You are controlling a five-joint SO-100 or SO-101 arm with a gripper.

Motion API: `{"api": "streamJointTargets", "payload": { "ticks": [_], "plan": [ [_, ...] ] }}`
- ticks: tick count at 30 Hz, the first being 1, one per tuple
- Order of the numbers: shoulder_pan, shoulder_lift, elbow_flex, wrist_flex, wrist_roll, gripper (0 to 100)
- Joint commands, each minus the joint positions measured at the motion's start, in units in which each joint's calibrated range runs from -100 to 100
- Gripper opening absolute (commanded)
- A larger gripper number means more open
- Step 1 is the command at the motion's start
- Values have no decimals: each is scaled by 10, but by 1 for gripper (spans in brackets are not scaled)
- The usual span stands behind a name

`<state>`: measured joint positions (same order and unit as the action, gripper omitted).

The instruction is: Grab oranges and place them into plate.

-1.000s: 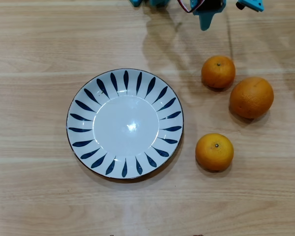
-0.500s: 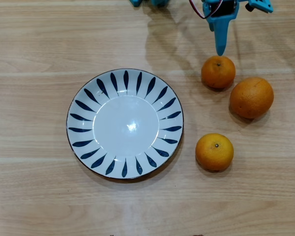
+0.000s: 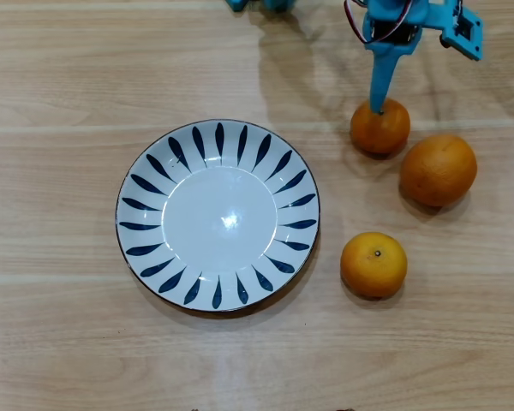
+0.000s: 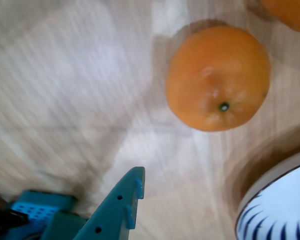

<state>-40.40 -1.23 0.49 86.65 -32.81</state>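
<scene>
Three oranges lie to the right of the plate (image 3: 146, 184) in the overhead view: a small one (image 3: 382, 130) at the top, a larger one (image 3: 438, 169) beside it, and a small one with a stem dot (image 3: 373, 265) lower down. My blue gripper (image 3: 387, 98) reaches in from the top edge. It looks open and empty, with one fingertip over the top orange's far side. In the wrist view that orange (image 4: 217, 77) lies ahead of one blue finger (image 4: 124, 202), apart from it. The plate rim (image 4: 270, 200) shows at the lower right and another orange (image 4: 290, 11) at the top right.
Everything rests on a light wooden tabletop (image 3: 60, 325). The plate holds nothing. Another blue arm part (image 3: 257, 4) shows at the top edge.
</scene>
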Motion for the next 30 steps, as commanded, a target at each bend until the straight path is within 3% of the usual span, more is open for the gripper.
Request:
{"api": "streamJointTargets", "payload": {
  "ticks": [1, 12, 19, 30],
  "plan": [
    [-5, 14, -46, -12, -50, 37],
    [-25, 86, -43, -144, -98, 38],
    [-20, 127, -43, -149, -129, 41],
    [4, 181, -43, -149, -132, 42]
  ]
}}
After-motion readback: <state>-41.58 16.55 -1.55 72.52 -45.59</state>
